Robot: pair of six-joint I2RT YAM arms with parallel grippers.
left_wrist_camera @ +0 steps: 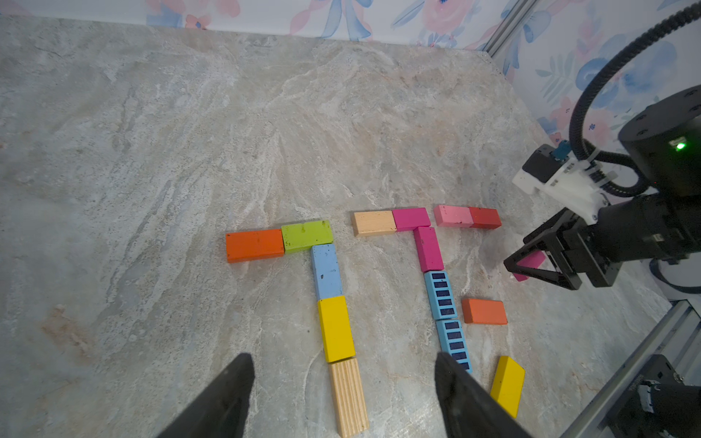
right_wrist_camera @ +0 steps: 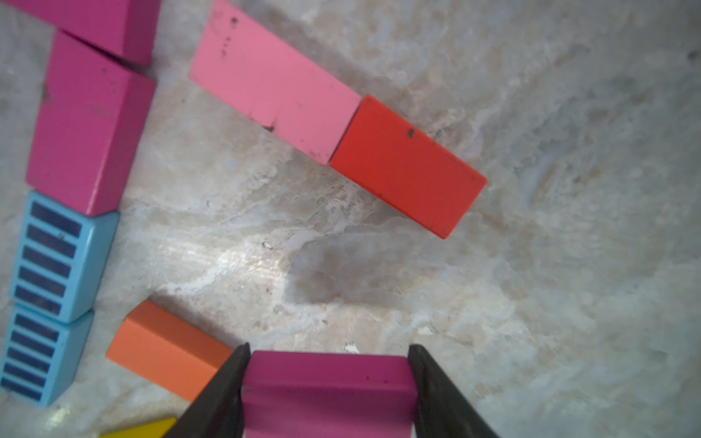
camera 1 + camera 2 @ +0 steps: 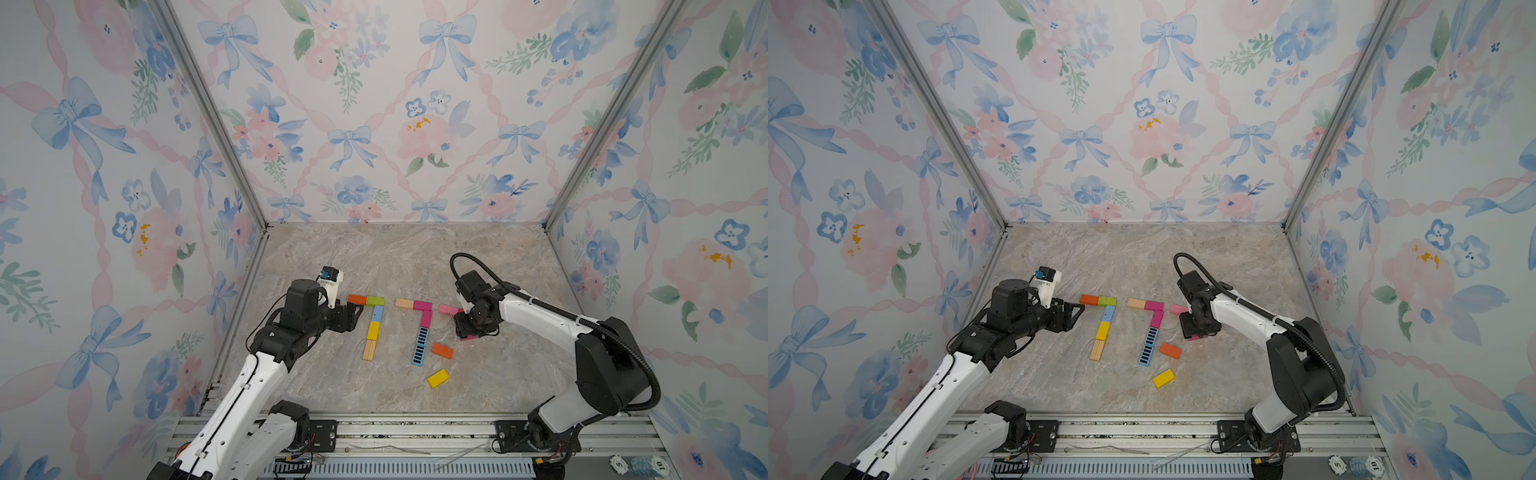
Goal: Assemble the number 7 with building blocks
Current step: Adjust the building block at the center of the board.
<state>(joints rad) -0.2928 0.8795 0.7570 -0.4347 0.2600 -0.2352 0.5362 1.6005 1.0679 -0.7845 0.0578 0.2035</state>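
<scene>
The right gripper (image 2: 329,350) has its fingers shut tight on a magenta block (image 2: 328,390), on the right side, a bit nearer than the pink block (image 2: 273,81) and red block (image 2: 407,165). The left gripper (image 1: 343,356) is open and holds nothing, just left of the left number 7 (image 3: 376,314).

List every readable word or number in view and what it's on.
"5": on the white chip at the rig's front edge.
"10": on the pale blue chip beside it.
Print on the left arm's camera mount: too small to read.
No lettering on the building blocks.
</scene>
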